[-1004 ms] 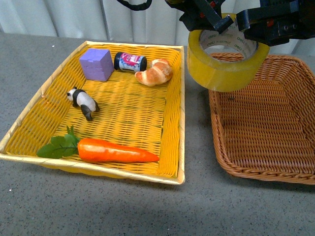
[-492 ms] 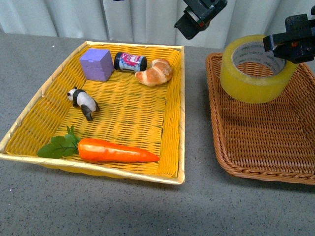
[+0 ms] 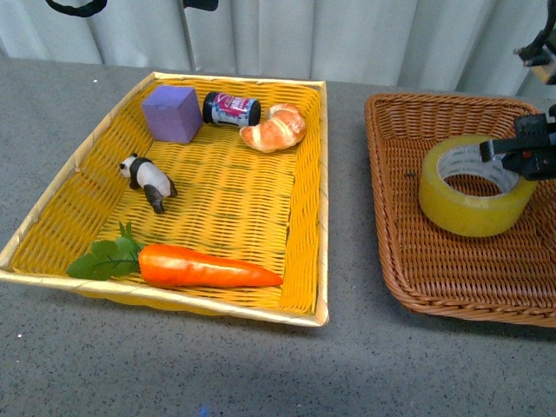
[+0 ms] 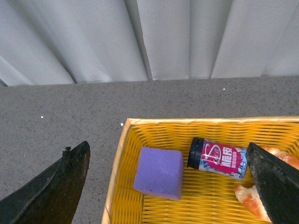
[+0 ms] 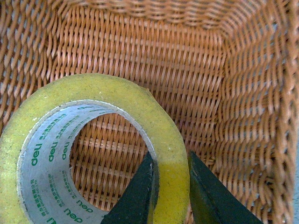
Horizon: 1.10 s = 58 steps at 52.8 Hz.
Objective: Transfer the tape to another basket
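The tape (image 3: 476,204), a wide yellow roll with a white core printed in green, sits low inside the brown wicker basket (image 3: 382,217), at or just above its floor. My right gripper (image 3: 521,161) is shut on the roll's wall at its right side. In the right wrist view the two dark fingers pinch that wall of the tape (image 5: 140,107), one inside the core and one outside, with the right gripper (image 5: 170,156) over the basket's weave (image 5: 196,70). My left gripper (image 4: 168,145) hangs open above the yellow tray's far left corner, holding nothing.
The yellow woven tray (image 3: 321,174) to the left holds a purple cube (image 3: 171,113), a small jar (image 3: 230,109), a croissant (image 3: 274,127), a toy panda (image 3: 148,181) and a carrot (image 3: 204,267). A pale curtain (image 3: 347,35) closes off the back.
My right gripper carried the tape rightward and down, from above the gap between the baskets into the brown basket. The left arm moved to the left.
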Tool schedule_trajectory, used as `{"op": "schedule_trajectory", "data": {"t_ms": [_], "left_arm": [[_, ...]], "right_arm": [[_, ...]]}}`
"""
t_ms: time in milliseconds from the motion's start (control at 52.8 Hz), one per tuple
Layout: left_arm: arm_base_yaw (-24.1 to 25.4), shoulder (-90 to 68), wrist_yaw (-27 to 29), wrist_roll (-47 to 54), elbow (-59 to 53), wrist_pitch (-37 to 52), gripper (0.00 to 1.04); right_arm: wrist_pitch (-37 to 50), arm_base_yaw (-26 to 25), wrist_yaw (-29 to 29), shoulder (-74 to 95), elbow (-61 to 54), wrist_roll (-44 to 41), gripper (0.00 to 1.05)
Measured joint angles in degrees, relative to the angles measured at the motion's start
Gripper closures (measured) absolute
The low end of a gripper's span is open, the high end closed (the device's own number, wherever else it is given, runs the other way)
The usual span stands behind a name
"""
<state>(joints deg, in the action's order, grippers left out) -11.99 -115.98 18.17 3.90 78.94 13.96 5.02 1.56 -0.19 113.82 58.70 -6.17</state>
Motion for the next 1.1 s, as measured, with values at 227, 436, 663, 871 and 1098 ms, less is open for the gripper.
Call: {"op": "schedule_trajectory", "data": {"t_ms": [227, 436, 663, 871, 1098], "left_arm": [[0.0, 2.3, 1.0, -2.0, -2.7, 3.3, 0.06], [-0.1, 3.3, 1.5, -3.9, -4.1, 3.2, 0.06], [-1.2, 5.9, 5.8, -4.6, -7.3, 8.3, 0.06], [-2.4, 9.7, 5.2, -5.2, -13.4, 18.8, 0.13], [0.9, 21.0, -7.7, -4.4, -35.5, 38.5, 0.54]], "right_arm": [[0.7, -0.8, -1.2, 2.8, 0.3, 0.7, 0.9], [1.9, -1.1, -1.2, 2.6, -0.3, 1.5, 0.71], [8.6, -1.6, 2.1, -2.7, -5.5, 0.8, 0.37], [16.1, -3.0, 2.7, -10.8, -11.7, -0.1, 0.08], [64.1, -1.7, 0.3, -11.7, -30.4, 4.7, 0.43]]}}
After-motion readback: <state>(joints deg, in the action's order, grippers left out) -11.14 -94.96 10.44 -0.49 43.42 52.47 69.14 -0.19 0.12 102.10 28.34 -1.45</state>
